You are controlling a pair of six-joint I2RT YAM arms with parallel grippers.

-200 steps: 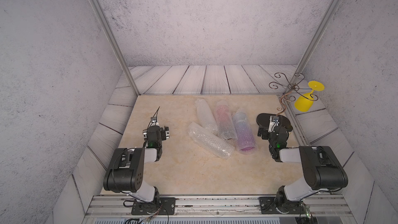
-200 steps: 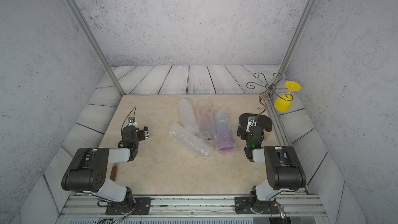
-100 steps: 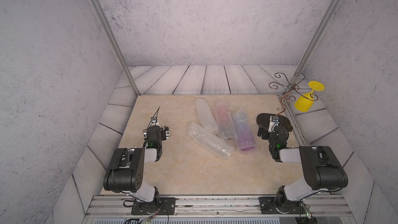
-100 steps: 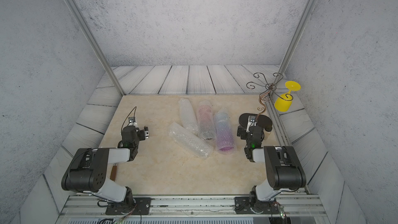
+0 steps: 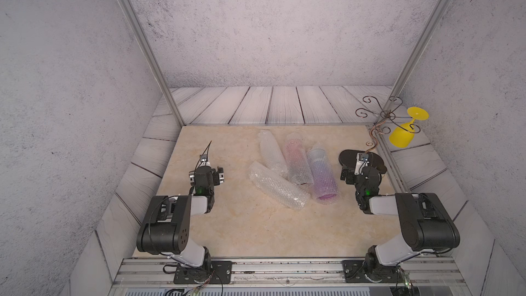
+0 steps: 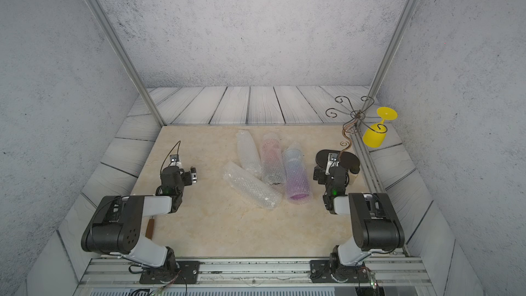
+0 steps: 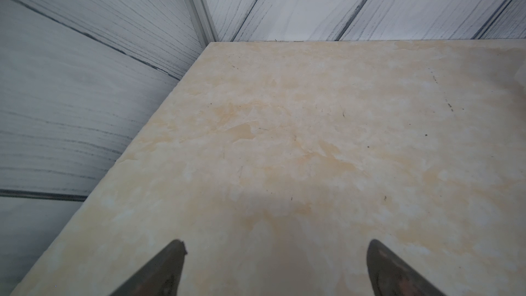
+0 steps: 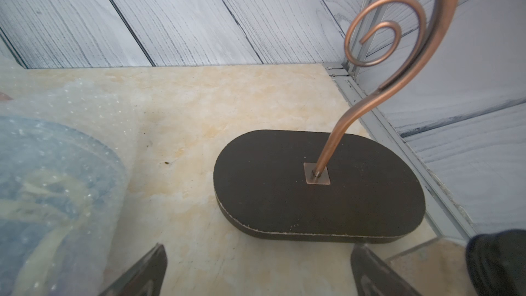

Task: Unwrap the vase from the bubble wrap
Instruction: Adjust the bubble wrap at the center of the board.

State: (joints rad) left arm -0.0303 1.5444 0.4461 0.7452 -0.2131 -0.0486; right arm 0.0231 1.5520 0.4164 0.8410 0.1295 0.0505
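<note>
As neither arm has yet touched the pile, the task reads as not begun; entries run from the arm side outward.

1. Left gripper (image 7: 275, 247): jaws spread wide, nothing between them, over bare slab (image 5: 242, 232). Parked to the left, well apart from the pile, likely a ready pose.
2. Right gripper (image 8: 260, 249): jaws likewise spread and empty, near the pile's right edge, facing the stand (image 8: 284, 195).
3. Handle (image 6: 149, 227): brown, beside the left arm, partly hidden; what it belongs to cannot be told.
4. Bubble wrap, four rolls, all lying on their sides mid-slab between the grippers.
 a. Near roll (image 5: 277, 189): clear, set crosswise, touching the near ends of b and c. Contents cannot be told.
 b. Purple roll (image 5: 320, 163): a tinted vase (image 5: 326, 195) shows through at the open near end. Closest to the right gripper, so probably the easiest first pick.
 c. Pink roll (image 5: 297, 163): pinkish body inside, touching the purple roll.
 d. Far roll (image 5: 270, 153): clear, leftmost of the three side by side; contents unclear.
5. Stand: dark oval base, copper scrolled stem, at the right edge of the slab, directly in front of the right gripper.
6. Glass (image 5: 401, 138): yellow, hung upside down by its foot from the stand's arm, beyond the slab.
</note>
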